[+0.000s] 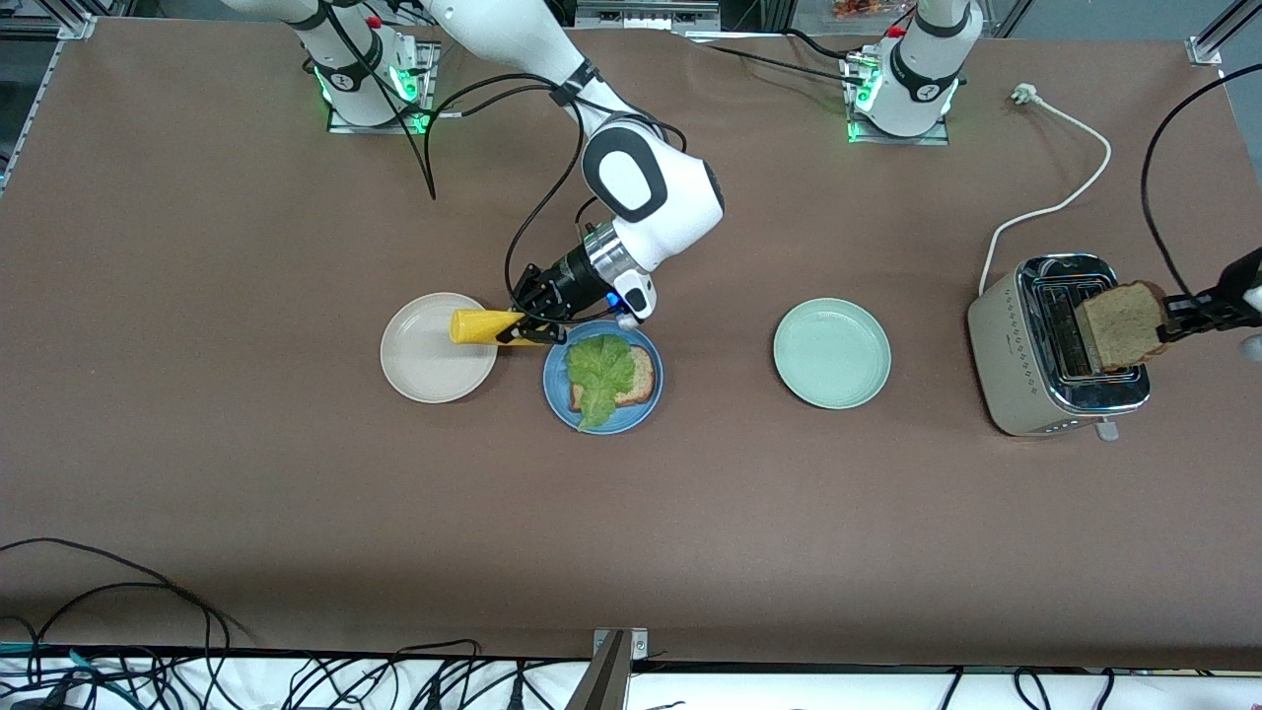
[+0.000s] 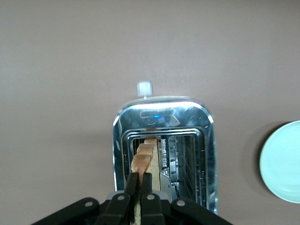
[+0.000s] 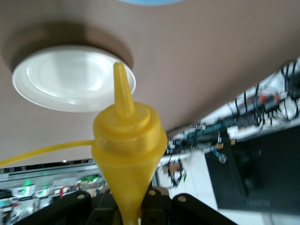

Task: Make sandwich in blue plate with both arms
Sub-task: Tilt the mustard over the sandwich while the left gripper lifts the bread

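On the brown worktop [image 1: 197,473], nearest the front camera, sits the blue plate [image 1: 558,394]. A bread slice [image 1: 639,379] lies flat on it, with a ruffled lettuce leaf [image 1: 597,375] draped over the slice and reaching the plate's rim on the camera side.

Just beside it, toward the right arm's end, is a beige plate [image 1: 434,370], bare. A pale green plate [image 1: 832,353] lies well apart toward the left arm's end, also bare.

The right tool [image 1: 529,328] hangs over the gap between the beige and blue plates, its fingers pressed onto a yellow squeeze bottle [image 1: 485,326]. The bottle lies on its side in the air, nozzle pointing back toward the blue plate. A thin yellow strand [image 3: 47,151] shows beside its cap in the right wrist view.

Toward the left arm's end stands a shiny toaster [image 1: 1045,394], its white cord [image 1: 1070,197] trailing away to a loose plug farther from the camera.

Over the toaster, the left tool [image 1: 1171,318] pinches a second bread slice [image 1: 1119,325] by its edge. That slice stands on edge, its lower part at the mouth of one slot; in the left wrist view the black fingers [image 2: 131,187] clamp either face of the slice [image 2: 144,157] right above the slot.
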Available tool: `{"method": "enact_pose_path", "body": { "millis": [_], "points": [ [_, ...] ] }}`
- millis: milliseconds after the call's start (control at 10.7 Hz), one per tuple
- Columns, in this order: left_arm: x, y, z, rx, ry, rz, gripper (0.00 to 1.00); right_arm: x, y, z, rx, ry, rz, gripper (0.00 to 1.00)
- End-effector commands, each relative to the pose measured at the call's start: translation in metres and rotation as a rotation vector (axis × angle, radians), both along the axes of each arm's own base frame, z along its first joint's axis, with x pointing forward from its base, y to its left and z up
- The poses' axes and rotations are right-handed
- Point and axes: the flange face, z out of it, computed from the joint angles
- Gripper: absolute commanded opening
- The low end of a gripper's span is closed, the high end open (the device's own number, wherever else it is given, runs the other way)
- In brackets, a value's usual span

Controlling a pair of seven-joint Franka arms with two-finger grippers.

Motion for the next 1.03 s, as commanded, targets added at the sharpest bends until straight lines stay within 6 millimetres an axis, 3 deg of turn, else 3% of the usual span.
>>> {"method": "enact_pose_path", "body": {
  "millis": [0,187,375,656,937],
  "points": [
    [0.009,-0.016,0.07,-0.028,0.006,-0.045,0.0,0.0,0.008,0.011,-0.034,-0.134,-0.058,0.12],
    [-0.002,-0.024,0.11,-0.039,0.02,-0.063,0.0,0.001,0.008,0.01,-0.033,-0.136,-0.059,0.12],
    [-0.013,-0.051,0.138,-0.044,0.0,-0.105,0.0,0.0,0.008,0.009,-0.037,-0.137,-0.059,0.12],
    [-0.013,-0.069,0.155,-0.045,0.0,-0.136,0.0,0.003,0.004,0.011,-0.04,-0.143,-0.075,0.12],
    [-0.015,-0.082,0.16,-0.051,0.019,-0.133,0.0,0.03,-0.04,0.015,0.027,-0.095,-0.256,0.12]
  ]
}}
